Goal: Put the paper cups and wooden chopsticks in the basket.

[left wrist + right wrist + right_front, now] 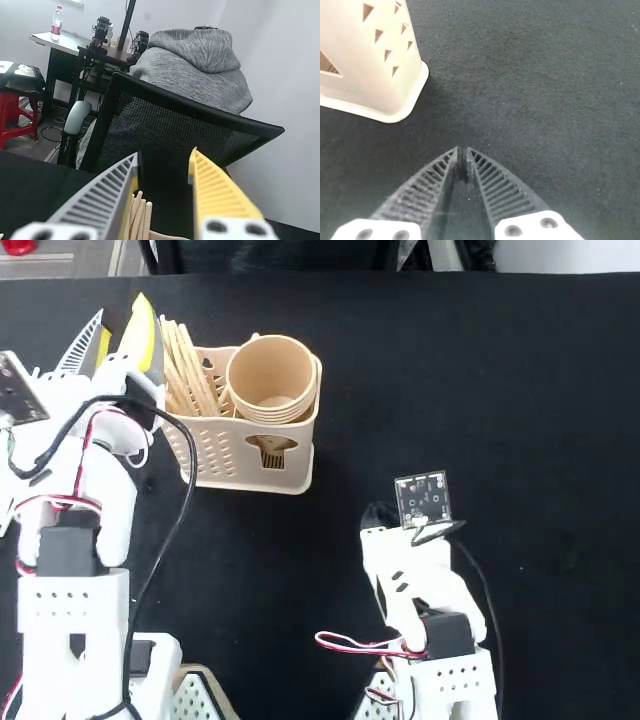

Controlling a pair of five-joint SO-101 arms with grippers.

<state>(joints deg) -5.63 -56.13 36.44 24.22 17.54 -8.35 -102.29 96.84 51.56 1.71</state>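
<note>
A cream perforated basket stands on the black table at the upper left. Stacked paper cups sit in its right half and a bundle of wooden chopsticks leans in its left half. My left gripper hovers just left of the basket's top, its grey and yellow fingers open with nothing between them; chopstick tips show below the fingers in the left wrist view. My right gripper is low over bare table right of the basket, shut and empty.
The right arm's base sits at the bottom centre and the left arm's base at the bottom left. A black mesh chair with a grey hoodie stands behind the table's far edge.
</note>
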